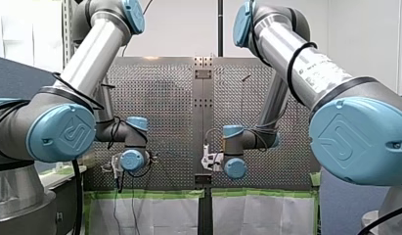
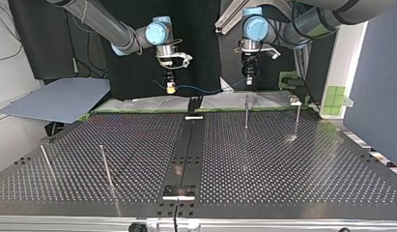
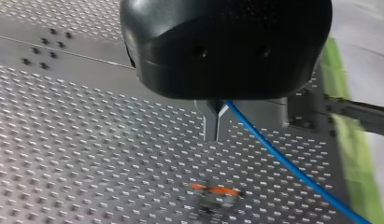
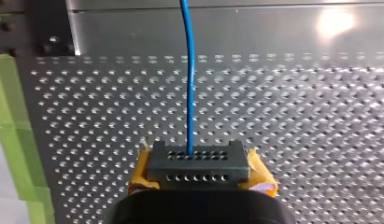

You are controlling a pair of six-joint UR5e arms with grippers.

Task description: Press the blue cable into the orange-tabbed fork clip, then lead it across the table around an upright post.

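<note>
Because the blue cable [image 3: 292, 168] has to be stretched before it can be pushed into a fork, it is held at two places. The left tool [image 3: 216, 134] is pinching it with its metal fingers pressed together. The right tool [image 4: 192, 157], yellow-padded, is closed on it too, as far as the right wrist view allows this to be judged. In the top view the cable is seen as a shallow span between the two tools, near the edge of the bench [image 2: 283, 169] on the arms' side and clear of its surface.

The left tool is poised over the orange-tabbed fork clip [image 3: 214, 190], which is fixed to the bench just ahead of and below the fingertips. The cable is not yet seated in it. This placement is judged to serve the pressing step, since a short, taut length can be lowered straight into the fork, so the task is judged to be at its beginning.

An upright post [image 2: 246, 112] is set near that edge, apart from the cable. Which post is meant for the later routing cannot be told.
</note>
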